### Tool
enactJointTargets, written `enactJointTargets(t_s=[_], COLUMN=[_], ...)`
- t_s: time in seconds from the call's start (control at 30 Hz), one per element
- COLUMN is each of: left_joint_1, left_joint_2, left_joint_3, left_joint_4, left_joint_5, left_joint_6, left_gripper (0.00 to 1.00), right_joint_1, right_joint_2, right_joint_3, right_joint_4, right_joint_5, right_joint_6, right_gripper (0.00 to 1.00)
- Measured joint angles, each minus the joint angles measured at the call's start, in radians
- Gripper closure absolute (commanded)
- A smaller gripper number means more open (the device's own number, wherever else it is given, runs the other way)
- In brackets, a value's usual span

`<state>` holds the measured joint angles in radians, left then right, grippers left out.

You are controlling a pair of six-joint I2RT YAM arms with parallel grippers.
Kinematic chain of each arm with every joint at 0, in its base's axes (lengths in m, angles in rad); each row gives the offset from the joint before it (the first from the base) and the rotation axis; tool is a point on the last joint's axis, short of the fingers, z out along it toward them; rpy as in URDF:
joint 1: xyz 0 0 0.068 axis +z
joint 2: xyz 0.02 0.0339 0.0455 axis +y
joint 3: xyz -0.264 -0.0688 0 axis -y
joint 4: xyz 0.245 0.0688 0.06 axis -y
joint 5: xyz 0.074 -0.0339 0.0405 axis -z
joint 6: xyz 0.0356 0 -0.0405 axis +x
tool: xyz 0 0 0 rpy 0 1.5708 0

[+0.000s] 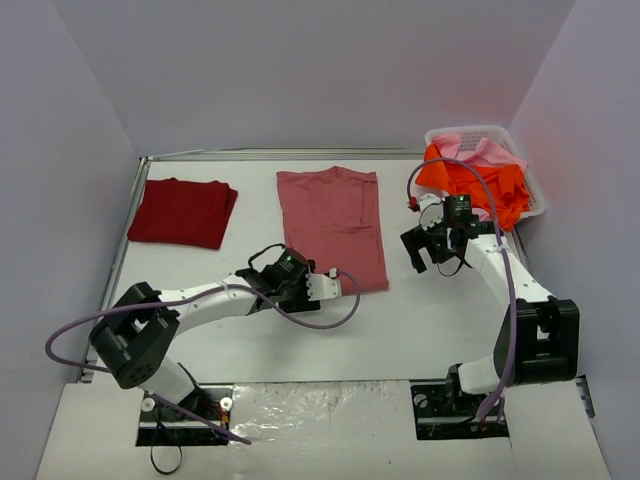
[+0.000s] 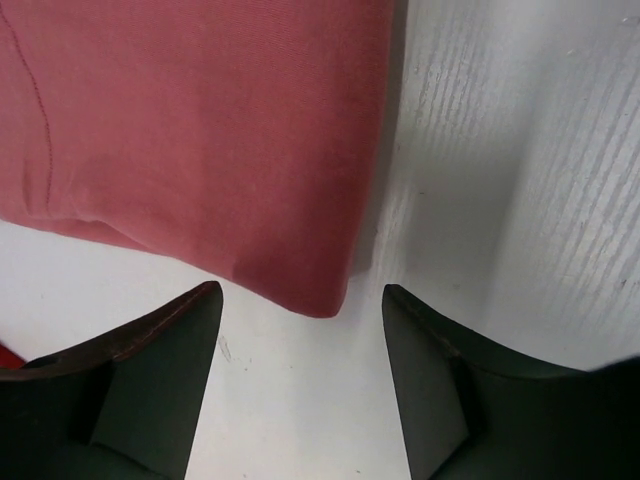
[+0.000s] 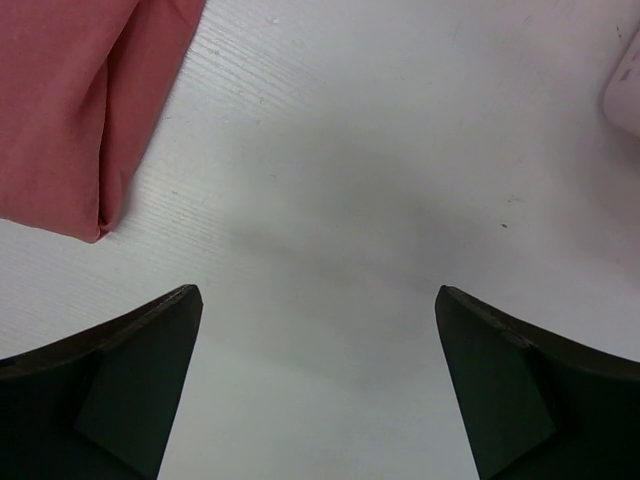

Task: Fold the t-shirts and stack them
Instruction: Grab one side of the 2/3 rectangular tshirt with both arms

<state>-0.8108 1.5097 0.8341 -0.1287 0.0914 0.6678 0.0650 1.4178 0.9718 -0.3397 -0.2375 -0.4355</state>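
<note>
Rose-red t-shirt (image 1: 333,225): lies flat as a long folded panel at the middle of the worktop (image 1: 420,320), running from 12 o'clock down toward 6; its near left corner points at the gap of the left pincer.
Dark crimson t-shirt (image 1: 182,211): folded into a flat rectangle at 10 o'clock on the worktop, well apart from the rose-red one.
Orange t-shirt (image 1: 480,185): crumpled in the white basket (image 1: 470,130) at 2 o'clock, spilling over the near rim.
Light pink t-shirt (image 1: 480,150): bunched in the same basket, behind the orange cloth.
Left pincer (image 1: 335,286): released, low at the rose-red shirt's near left corner; in the wrist view the dark fingers (image 2: 165,360) stand apart with the corner just ahead of them, no cloth pinched.
Right pincer (image 1: 430,258): released and spread wide, at 3 o'clock of the rose-red shirt, between it and the basket; its fingers (image 3: 130,370) frame bare worktop, the shirt edge off at 10 o'clock.
</note>
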Motion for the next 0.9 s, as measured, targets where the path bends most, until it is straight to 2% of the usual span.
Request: enactJointTargets(t_s=[0.1, 0.2, 0.7, 0.73, 0.9], left_joint_1=[-0.001, -0.001, -0.001, -0.001, -0.001], left_joint_2=[0.03, 0.063, 0.136, 0.138, 0.145], left_joint_3=[0.0, 0.003, 0.071, 0.074, 0.086], left_joint_4=[0.008, 0.0, -0.066, -0.069, -0.084], left_joint_5=[-0.004, -0.005, -0.002, -0.002, -0.001], left_joint_6=[-0.003, -0.011, -0.021, -0.021, -0.021], left_gripper=[0.44, 0.56, 0.91, 0.97, 0.98], right_joint_1=[0.0, 0.0, 0.0, 0.0, 0.0], right_joint_2=[0.001, 0.001, 0.001, 0.001, 0.001], right_joint_3=[0.0, 0.0, -0.007, -0.008, -0.008], right_joint_4=[0.001, 0.002, 0.007, 0.007, 0.007], right_joint_5=[0.005, 0.008, 0.014, 0.014, 0.004], right_joint_6=[0.0, 0.0, 0.0, 0.0, 0.0], right_gripper=[0.0, 0.0, 0.0, 0.0, 0.0])
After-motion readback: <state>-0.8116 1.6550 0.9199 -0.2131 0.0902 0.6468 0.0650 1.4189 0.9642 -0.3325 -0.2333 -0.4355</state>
